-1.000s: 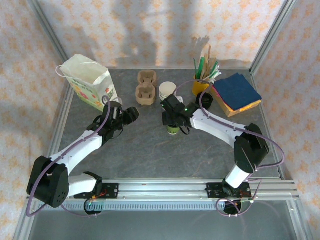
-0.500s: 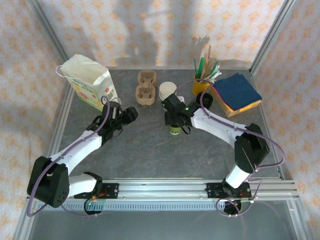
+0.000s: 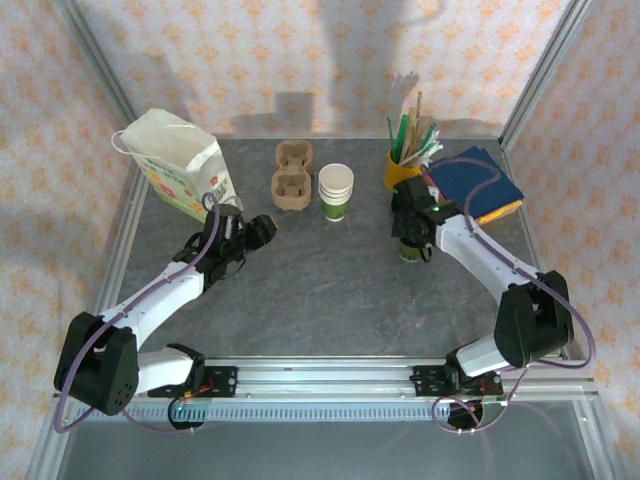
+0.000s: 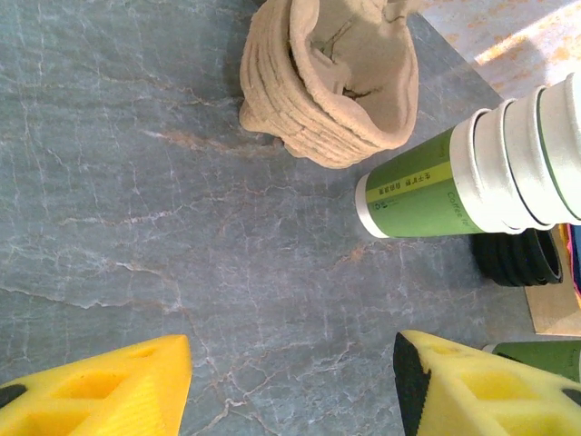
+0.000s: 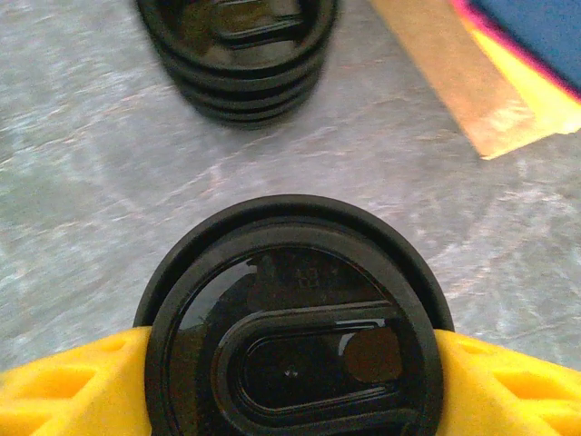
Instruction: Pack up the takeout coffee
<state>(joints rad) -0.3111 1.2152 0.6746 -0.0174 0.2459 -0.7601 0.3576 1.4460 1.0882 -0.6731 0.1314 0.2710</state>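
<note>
well, black-lidded green-banded coffee cup (image 5: pixel 292 345)

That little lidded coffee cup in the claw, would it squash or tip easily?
Probably squashable: the takeout coffee looks like thin paper, so the right claw squeezing hard could dent it. Its glossy lid seems slippery. Narrow-based, it might tip if pushed.

Table centre (image 3: pixel 320 290) open, lid stack (image 5: pixel 238 54) just beyond takeout coffee (image 5: pixel 295 336), napkins (image 3: pixel 475 185) crowding right
</note>
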